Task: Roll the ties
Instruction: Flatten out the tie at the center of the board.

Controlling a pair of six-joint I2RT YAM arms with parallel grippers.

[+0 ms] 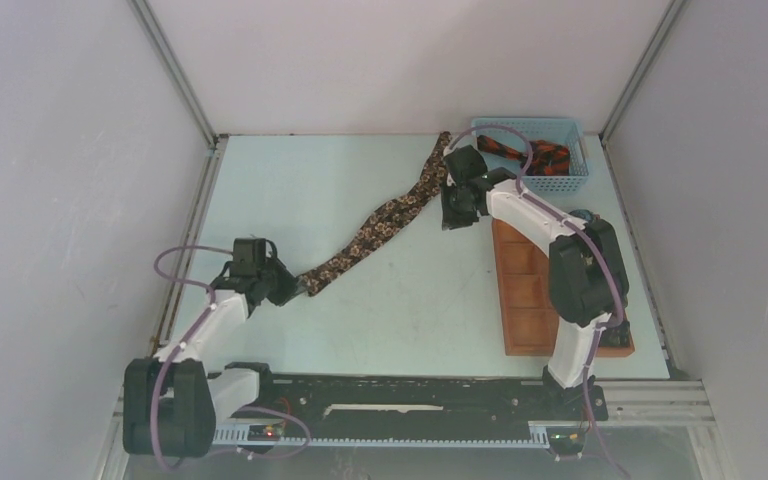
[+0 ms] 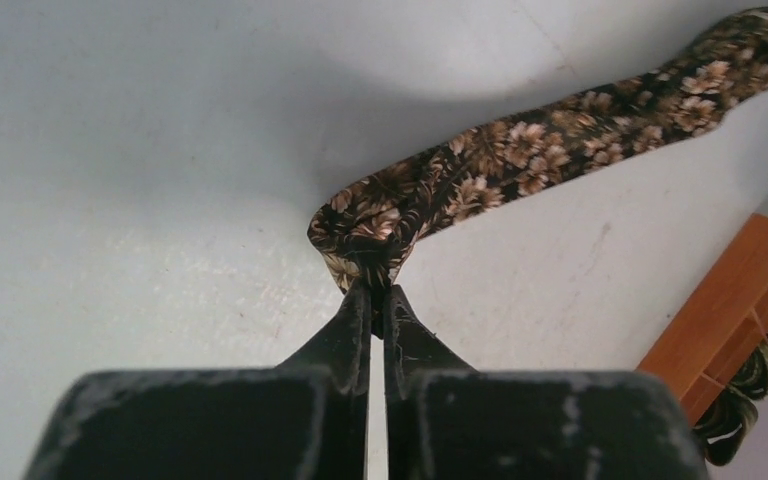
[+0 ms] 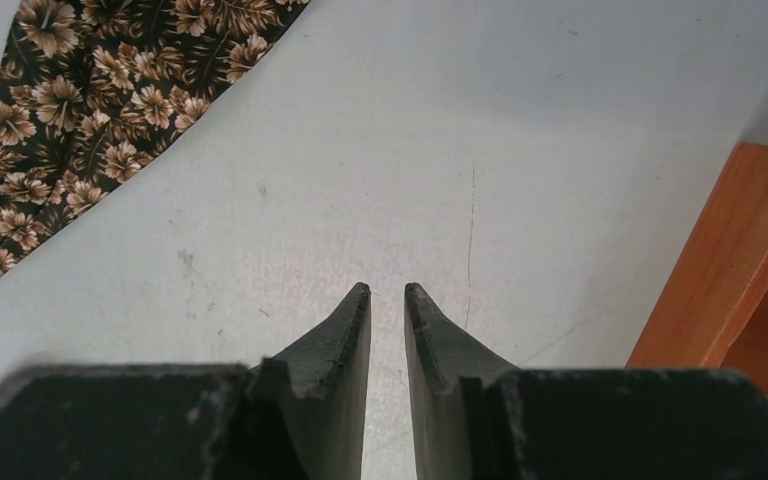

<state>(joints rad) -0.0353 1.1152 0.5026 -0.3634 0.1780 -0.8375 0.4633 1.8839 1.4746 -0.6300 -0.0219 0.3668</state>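
The dark brown tie, printed with small tan flowers, lies stretched in a loose diagonal across the pale tabletop. It runs from the near left up towards the far right. Its wide end reaches the far edge just beside the left corner of the blue mesh basket.

The left gripper is at the tie's narrow near end. Its jaws are clenched on the fabric, which bunches into a small folded knot right at the fingertips.

The right gripper is further back, just to the right of the tie's wide part and pointing down at bare tabletop. Its jaws stand a narrow gap apart with nothing between them. In the right wrist view the tie's floral cloth fills the upper left corner, well clear of the fingertips.

A black and red-orange tie sits crumpled inside the basket. The orange-brown tray of square compartments lies along the right side of the tabletop, partly under the right arm. In the left wrist view an olive patterned tie shows at the tray's edge; which compartment holds it cannot be told.
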